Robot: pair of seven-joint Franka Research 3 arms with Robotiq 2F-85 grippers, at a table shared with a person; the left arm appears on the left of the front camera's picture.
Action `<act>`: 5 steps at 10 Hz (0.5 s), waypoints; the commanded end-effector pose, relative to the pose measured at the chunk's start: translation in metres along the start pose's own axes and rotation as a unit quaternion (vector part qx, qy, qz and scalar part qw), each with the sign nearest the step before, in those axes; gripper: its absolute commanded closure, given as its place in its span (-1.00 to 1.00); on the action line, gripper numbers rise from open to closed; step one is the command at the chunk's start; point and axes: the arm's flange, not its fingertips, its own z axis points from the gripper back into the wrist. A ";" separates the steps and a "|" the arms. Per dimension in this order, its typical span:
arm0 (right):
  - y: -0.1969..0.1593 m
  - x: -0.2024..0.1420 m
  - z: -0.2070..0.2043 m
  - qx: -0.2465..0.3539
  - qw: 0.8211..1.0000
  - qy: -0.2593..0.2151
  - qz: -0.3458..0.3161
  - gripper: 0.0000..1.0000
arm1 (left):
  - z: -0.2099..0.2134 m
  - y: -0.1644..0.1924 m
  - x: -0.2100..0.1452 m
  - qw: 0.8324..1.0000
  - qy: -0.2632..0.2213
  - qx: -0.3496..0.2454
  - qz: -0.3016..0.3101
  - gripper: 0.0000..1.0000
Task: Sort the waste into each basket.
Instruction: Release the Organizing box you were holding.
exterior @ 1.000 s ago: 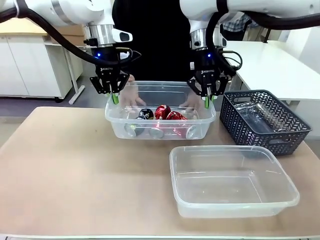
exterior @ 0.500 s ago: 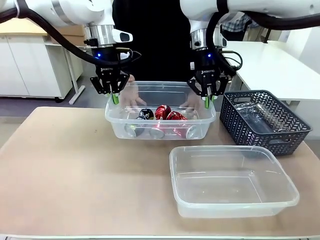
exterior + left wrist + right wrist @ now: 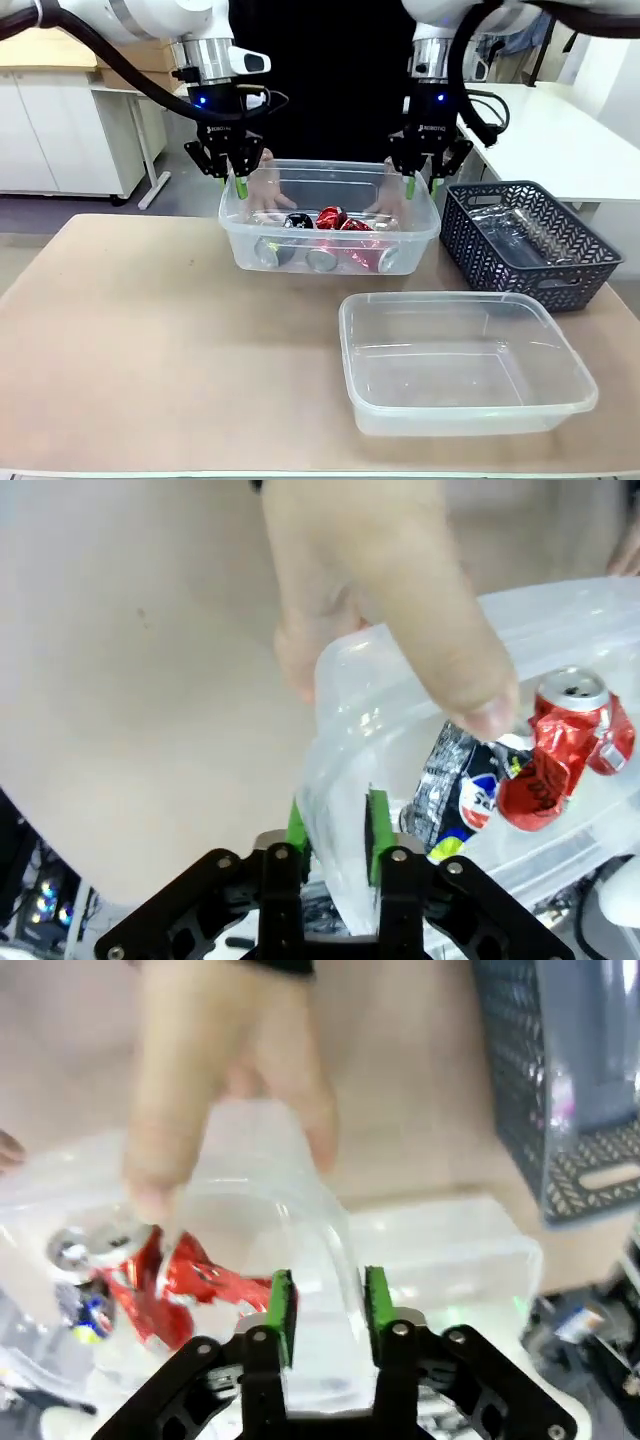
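Jaws of left gripper [image 3: 240, 188] and right gripper [image 3: 421, 187] narrowly straddle one tub [image 3: 300, 237] of two.

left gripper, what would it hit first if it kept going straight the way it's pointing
The tub: its wall stands between the pads of the left gripper. Beyond it the person's hand looks close ahead, though depth is unclear.

White cabinets [image 3: 45, 140] left, white table [image 3: 560, 135] right, grey floor [image 3: 60, 212].
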 end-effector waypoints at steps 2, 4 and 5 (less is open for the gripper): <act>-0.032 -0.038 -0.016 0.087 0.986 -0.140 0.000 -0.77 | 0.015 0.007 -0.029 0.989 -0.146 -0.020 -0.018 -1.00; -0.048 -0.049 -0.005 0.117 0.972 -0.201 0.008 -1.00 | 0.017 0.018 -0.055 0.978 -0.205 -0.026 -0.034 -1.00; -0.056 -0.053 -0.001 0.116 0.969 -0.220 0.009 -1.00 | 0.017 0.023 -0.067 0.976 -0.212 -0.028 -0.048 -1.00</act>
